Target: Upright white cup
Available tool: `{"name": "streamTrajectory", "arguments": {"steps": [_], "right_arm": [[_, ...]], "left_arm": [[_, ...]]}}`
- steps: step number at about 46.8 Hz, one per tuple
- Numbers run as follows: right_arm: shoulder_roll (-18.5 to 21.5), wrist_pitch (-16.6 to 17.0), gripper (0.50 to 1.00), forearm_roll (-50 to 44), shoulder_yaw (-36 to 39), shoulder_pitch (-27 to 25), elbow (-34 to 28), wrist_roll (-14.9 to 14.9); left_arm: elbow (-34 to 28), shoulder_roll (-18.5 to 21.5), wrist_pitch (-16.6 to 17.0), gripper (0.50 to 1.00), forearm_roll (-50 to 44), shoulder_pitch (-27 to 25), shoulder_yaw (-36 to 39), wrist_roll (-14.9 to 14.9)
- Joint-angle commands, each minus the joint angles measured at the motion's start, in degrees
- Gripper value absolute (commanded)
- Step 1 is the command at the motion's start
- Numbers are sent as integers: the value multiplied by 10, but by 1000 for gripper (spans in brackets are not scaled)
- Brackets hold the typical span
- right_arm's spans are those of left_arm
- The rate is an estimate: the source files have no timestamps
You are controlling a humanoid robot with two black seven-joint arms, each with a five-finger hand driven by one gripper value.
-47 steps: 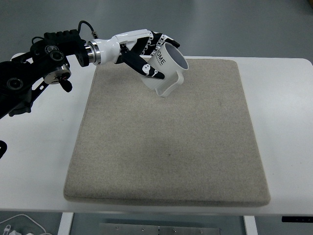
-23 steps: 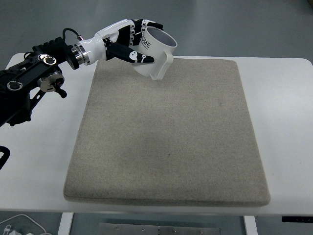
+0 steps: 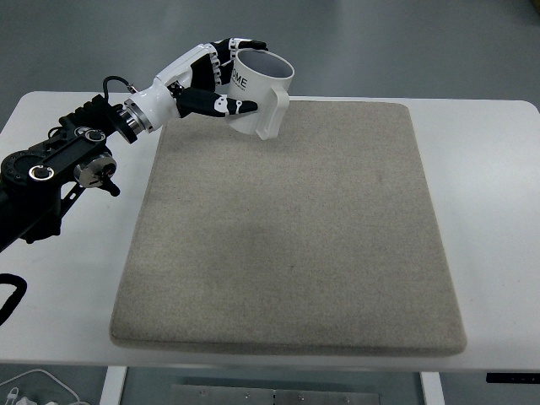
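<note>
The white cup (image 3: 260,93) with dark lettering is at the far left corner of the beige mat (image 3: 291,228). It stands nearly upright, mouth up, handle toward the near right. My left hand (image 3: 218,80) is shut on the cup's left side, thumb across the front and fingers behind the rim. I cannot tell whether the cup's base touches the mat. The left arm reaches in from the left edge. The right arm is out of view.
The mat lies on a white table (image 3: 489,169). White cables (image 3: 34,390) hang below the table's near left edge.
My left hand has turned the cup from tilted to nearly upright and moved it left and toward the mat's far edge. The arm has drawn back leftward.
</note>
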Motion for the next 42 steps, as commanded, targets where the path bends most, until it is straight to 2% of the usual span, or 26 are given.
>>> {"name": "streamTrajectory", "arguments": {"steps": [1, 6, 15, 25, 42], "right_arm": [[0, 0, 930, 0, 1, 0, 0, 0], [0, 0, 930, 0, 1, 0, 0, 0], [0, 0, 930, 0, 1, 0, 0, 0], [0, 0, 930, 0, 1, 0, 0, 0], [0, 1, 930, 0, 2, 0, 0, 0]], "left_arm": [[14, -12, 14, 500, -1, 1, 2, -23], [34, -27, 31, 500, -1, 12, 4, -29], [35, -43, 67, 500, 4, 33, 5, -29], [36, -52, 91, 500, 9, 51, 13, -29], [58, -65, 141, 500, 7, 52, 46, -29]]}}
